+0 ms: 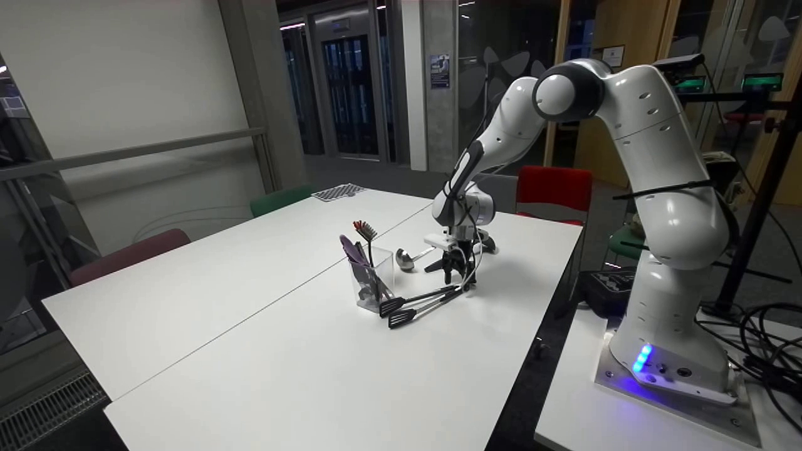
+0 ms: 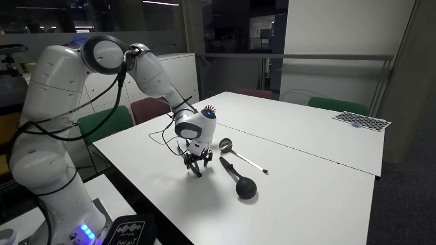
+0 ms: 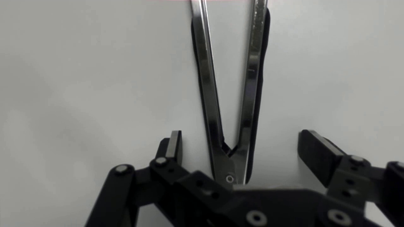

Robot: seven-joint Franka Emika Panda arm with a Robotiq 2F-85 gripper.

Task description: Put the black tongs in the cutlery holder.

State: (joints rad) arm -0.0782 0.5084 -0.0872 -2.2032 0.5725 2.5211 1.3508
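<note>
The black tongs [image 1: 429, 295] lie on the white table with their two arms spread in a V. They also show in the wrist view [image 3: 251, 78] and, partly hidden by the gripper, in an exterior view [image 2: 196, 169]. My gripper [image 3: 241, 138] is open and empty; its fingers stand apart on either side of the tongs' joined end, touching neither arm. It points down close above the table in both exterior views [image 1: 459, 279] [image 2: 196, 165]. The clear cutlery holder [image 1: 386, 275] stands upright beside the tongs' flat heads, with several utensils in it. The wrist hides it in an exterior view.
A metal ladle [image 1: 405, 260] [image 2: 226, 145] lies behind the holder. A black ladle [image 2: 246, 188] lies beside the gripper. A checkered board [image 1: 338, 191] [image 2: 361, 120] lies at the table's far corner. Red brush bristles [image 2: 209, 109] show above the wrist.
</note>
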